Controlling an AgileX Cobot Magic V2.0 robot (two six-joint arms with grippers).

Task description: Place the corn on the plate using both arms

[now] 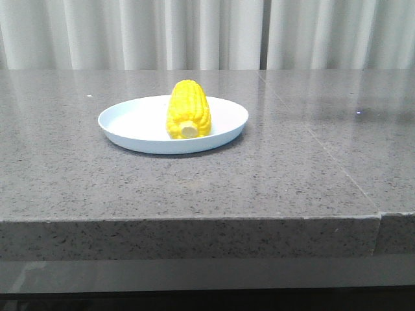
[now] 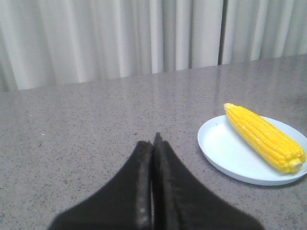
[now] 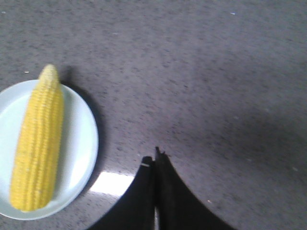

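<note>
Already the corn lies on the plate, slightly left of centre in the front view, with its pale stub end facing the camera and its tip pointing toward the curtain at the top of the frame. The plate rests flat on the grey speckled counter. No arm appears in the front view.

In the left wrist view, the left end effector sits at the lower centre of the frame with its fingers pressed together and nothing between them; corn and plate lie well apart from it at the right edge. In the right wrist view, the right end effector is likewise closed and empty at the lower centre, with corn and plate at the left edge, clear of the fingers.

Judged from this layout, the placement is complete and the step in hand is the retreat to rest. To do it well:

1. Keep both end effectors closed and clear of the plate rim.
2. Move each arm away from the plate, never across it.
3. Avoid contact with the counter; a knock could shift the plate or roll the glossy cob.
4. Confirm the corn sits wholly inside the rim.
</note>
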